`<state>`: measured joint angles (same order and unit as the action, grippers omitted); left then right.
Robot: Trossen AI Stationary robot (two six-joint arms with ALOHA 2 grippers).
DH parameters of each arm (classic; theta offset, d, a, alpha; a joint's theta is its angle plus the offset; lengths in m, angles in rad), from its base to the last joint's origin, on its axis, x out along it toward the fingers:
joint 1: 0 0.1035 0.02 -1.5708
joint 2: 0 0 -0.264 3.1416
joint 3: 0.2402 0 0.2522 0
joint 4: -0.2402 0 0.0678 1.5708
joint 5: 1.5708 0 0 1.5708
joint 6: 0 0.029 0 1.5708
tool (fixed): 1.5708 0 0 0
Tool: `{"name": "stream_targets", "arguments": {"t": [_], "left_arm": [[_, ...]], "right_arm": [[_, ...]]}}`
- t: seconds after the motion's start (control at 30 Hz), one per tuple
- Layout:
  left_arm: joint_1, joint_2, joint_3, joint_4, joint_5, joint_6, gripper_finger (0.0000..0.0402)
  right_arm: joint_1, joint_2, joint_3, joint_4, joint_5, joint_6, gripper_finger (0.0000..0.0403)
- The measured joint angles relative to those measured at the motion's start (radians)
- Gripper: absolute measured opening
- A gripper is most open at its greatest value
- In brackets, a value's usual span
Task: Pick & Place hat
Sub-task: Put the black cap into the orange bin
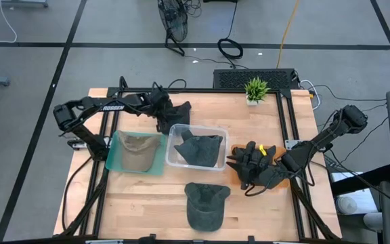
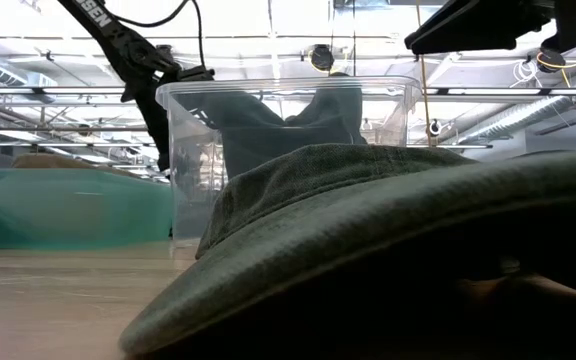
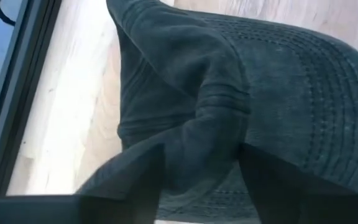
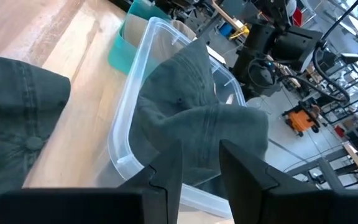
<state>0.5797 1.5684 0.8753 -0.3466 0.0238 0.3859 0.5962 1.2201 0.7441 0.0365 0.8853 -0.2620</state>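
Observation:
My left gripper (image 1: 162,116) is at the table's far side, closing on a dark hat (image 1: 177,110) just beyond the clear bin (image 1: 217,130). A grey-green hat (image 1: 198,149) lies crumpled inside that bin. My right gripper (image 1: 235,163) hovers at the bin's right side, open, fingers (image 4: 166,171) pointing toward the hat (image 4: 191,106) in the bin. A tan hat (image 1: 137,148) sits in the teal bin (image 1: 117,161). A dark green cap (image 1: 205,203) lies flat on the table near its near edge. My left gripper is closing on a raised fold of the dark hat's cloth (image 3: 207,134) between its two fingers (image 3: 145,183), beside the stitched brim (image 3: 303,93). It comes from above, pointing down at the table. Whether the hat is lifted clear of the wood, I cannot tell.
A small potted plant (image 1: 255,89) stands at the table's far edge. The green cap fills the front of the low view (image 2: 368,230), with the clear bin (image 2: 288,110) behind it. An orange patch (image 1: 239,152) lies under my right gripper. Bare wood (image 1: 141,203) shows near-left.

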Motion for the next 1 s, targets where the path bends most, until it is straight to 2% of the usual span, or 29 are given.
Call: {"name": "stream_targets", "arguments": {"t": [0.1,0.33,0.37,0.53,0.77,0.93,1.0], "left_arm": [[0.001,0.000,0.000,-0.001,0.000,-0.014,0.0169],[0.001,0.000,0.010,-0.007,-0.009,0.017,0.0022],[0.002,0.000,0.019,-0.012,-0.016,0.012,0.0013],[0.005,-0.004,0.118,-0.128,-0.073,0.026,0.0018],[-0.017,-0.042,0.341,-0.390,-0.160,0.024,0.0010],[-0.072,-0.101,0.451,-0.481,-0.221,0.020,0.0006],[-0.103,-0.135,0.482,-0.490,-0.235,0.006,0.0009]], "right_arm": [[0.009,0.000,0.000,-0.007,0.000,0.022,0.0093],[0.040,0.000,0.000,-0.010,0.001,0.052,0.0093],[0.046,0.000,0.000,-0.011,0.001,0.055,0.0093],[0.069,0.000,0.000,-0.010,0.001,0.071,0.0093],[0.107,0.000,0.000,-0.010,0.006,0.094,0.0093],[0.124,0.000,0.000,-0.010,0.015,0.093,0.0093],[0.127,0.000,0.000,-0.010,0.049,0.087,0.0093]]}}
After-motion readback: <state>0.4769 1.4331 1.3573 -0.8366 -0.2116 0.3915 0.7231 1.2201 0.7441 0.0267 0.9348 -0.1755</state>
